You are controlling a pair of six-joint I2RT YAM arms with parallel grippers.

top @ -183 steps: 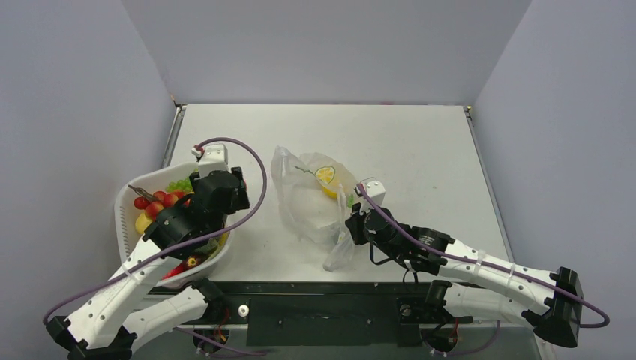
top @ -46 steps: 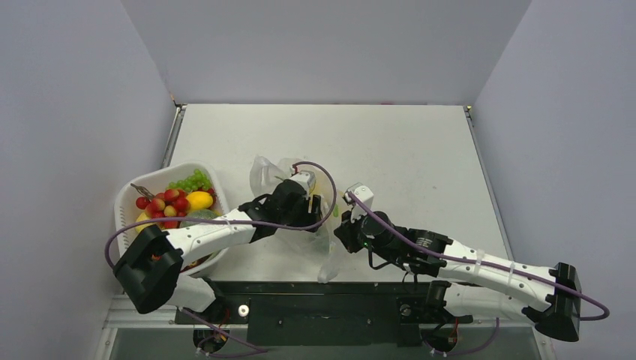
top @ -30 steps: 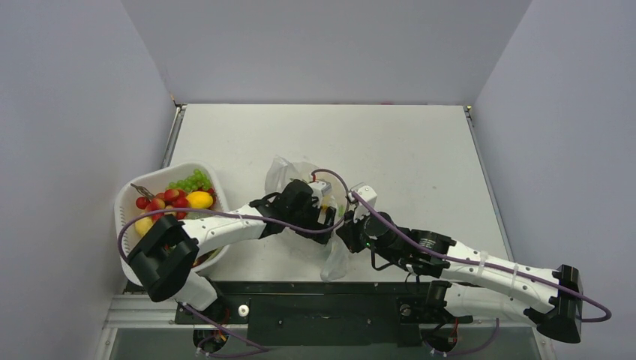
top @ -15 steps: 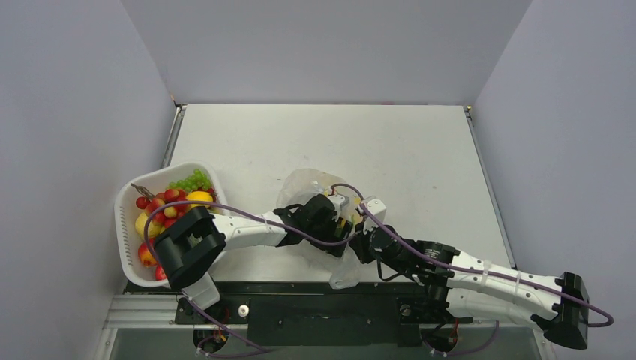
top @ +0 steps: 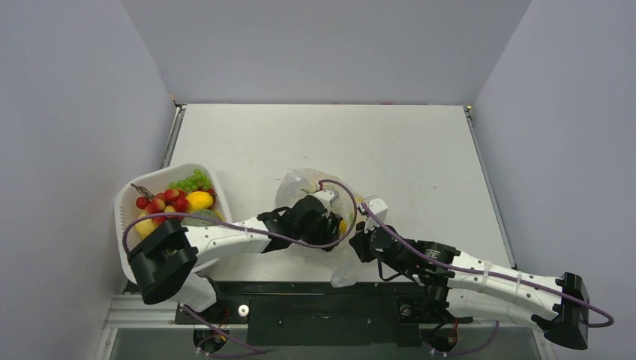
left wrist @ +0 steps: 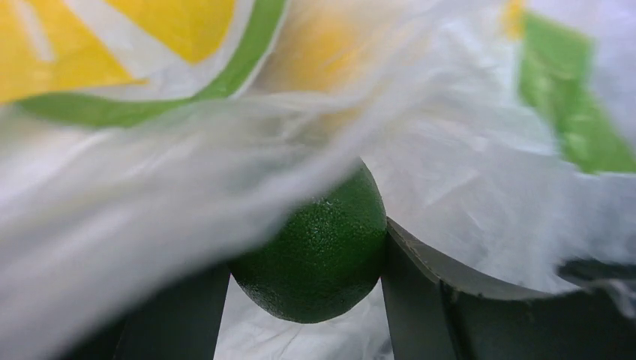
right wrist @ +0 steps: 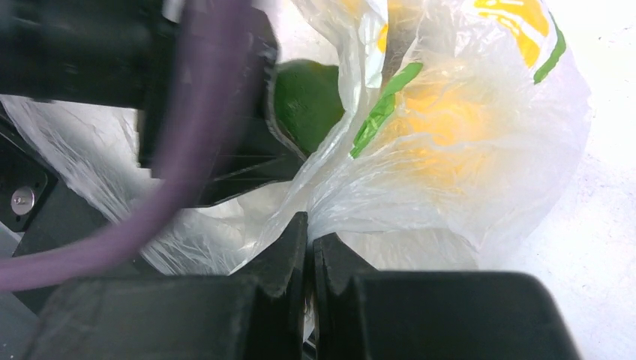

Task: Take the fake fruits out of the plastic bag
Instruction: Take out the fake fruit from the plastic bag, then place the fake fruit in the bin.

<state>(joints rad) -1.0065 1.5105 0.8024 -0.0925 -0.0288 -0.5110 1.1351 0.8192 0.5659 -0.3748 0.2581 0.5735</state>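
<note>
- One white basket (top: 118,217) sits at the bench's (top: 390,150) left edge. It holds one bunch of green grapes (top: 189,181), two yellow fruits (top: 199,199) and a cluster of red fruits (top: 161,202) too small to count. The left arm's elbow hides the basket's near part.
- One left arm reaches across to the middle of the bench, where the left fingers (left wrist: 304,259) are inside the plastic bag (top: 300,184). They are clamped on a single round green fruit (left wrist: 315,255), one finger pressed to each side.
- Film drapes over the top of that fruit in the left wrist view, and most of that view is blurred.
- Yellow and green patches show on the one bag, and whether they are print or fruit cannot be told.
- One right arm comes in from the right. The right fingers (right wrist: 310,251) are pinched together on a fold of the bag's near edge, just beside the left fingers.
- From overhead, both sets of fingers are largely hidden by wrists and film.
</note>
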